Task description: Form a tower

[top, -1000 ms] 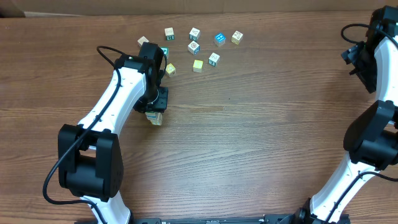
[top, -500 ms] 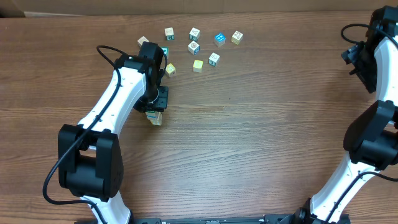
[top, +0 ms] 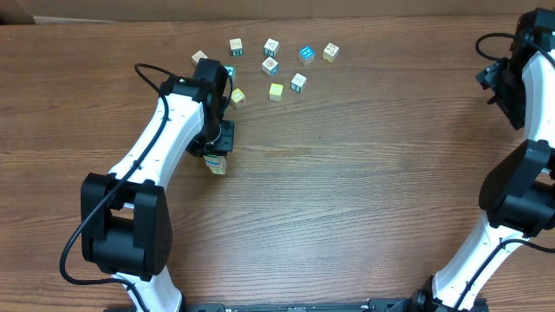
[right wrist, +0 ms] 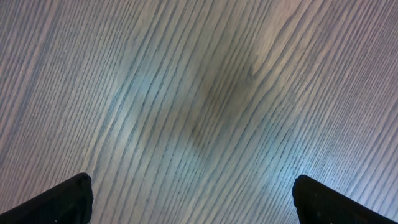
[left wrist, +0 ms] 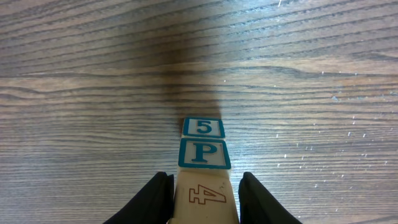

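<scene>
The tower [left wrist: 204,163] stands on the wooden table as a narrow stack: a teal-framed "5" cube [left wrist: 203,127] lowest, a teal-framed "P" cube [left wrist: 204,154] above it, and a cream cube [left wrist: 206,196] with a red "4" on top. My left gripper [left wrist: 206,182] points down over it, its black fingers [left wrist: 158,198] pressed to both sides of the cream cube. From overhead, the tower [top: 215,164] peeks out under the left gripper [top: 212,154]. My right gripper [right wrist: 193,186] hangs open over bare wood at the far right, holding nothing.
Several loose letter cubes lie scattered behind the left arm, among them a blue one [top: 305,55], a yellow-green one [top: 276,90] and a cream one [top: 199,58]. The right arm [top: 512,78] stands by the table's right edge.
The left fingers have drawn in slightly onto the cream cube. Neither arm has shifted, and the loose cubes lie as before.
</scene>
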Robot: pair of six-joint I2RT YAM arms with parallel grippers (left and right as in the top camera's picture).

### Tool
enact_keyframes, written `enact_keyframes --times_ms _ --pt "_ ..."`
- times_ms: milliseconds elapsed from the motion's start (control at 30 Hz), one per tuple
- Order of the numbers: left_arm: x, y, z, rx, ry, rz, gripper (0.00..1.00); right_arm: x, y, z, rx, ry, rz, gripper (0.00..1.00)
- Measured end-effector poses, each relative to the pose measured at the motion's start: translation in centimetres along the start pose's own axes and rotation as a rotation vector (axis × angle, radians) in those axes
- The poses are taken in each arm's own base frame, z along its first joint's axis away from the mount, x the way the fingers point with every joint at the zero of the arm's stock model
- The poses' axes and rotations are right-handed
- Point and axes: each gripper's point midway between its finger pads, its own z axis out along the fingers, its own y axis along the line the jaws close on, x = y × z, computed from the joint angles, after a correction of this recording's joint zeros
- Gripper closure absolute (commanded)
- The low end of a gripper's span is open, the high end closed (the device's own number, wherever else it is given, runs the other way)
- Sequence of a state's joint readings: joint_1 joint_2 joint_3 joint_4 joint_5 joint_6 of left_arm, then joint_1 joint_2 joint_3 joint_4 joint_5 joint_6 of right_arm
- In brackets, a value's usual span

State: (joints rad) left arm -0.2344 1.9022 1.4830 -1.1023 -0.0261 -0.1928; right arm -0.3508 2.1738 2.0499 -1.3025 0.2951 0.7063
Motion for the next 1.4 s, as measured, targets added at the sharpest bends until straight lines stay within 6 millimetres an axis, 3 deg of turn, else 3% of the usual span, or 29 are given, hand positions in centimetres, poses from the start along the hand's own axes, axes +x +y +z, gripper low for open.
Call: enact_keyframes --times_ms 467,667,1033,1400 --pt "-0.22 0.45 -0.03 -0.026 -0.011 -0.071 0.66 0.01 -0.01 0.0 0.0 0.0 0.0 0.0" --pt "-0.36 0.48 -0.03 -0.028 -0.017 -0.086 0.59 0.0 0.0 0.0 0.0 0.0 0.0 0.0" --pt "0.32 0.61 -0.03 -0.035 0.01 -0.09 0.69 0.01 -0.01 0.0 0.0 0.0 0.0 0.0" --pt "0.21 0.58 -0.04 -0.033 0.005 -0.089 0.7 0.0 -0.01 0.0 0.001 0.0 0.0 0.0"
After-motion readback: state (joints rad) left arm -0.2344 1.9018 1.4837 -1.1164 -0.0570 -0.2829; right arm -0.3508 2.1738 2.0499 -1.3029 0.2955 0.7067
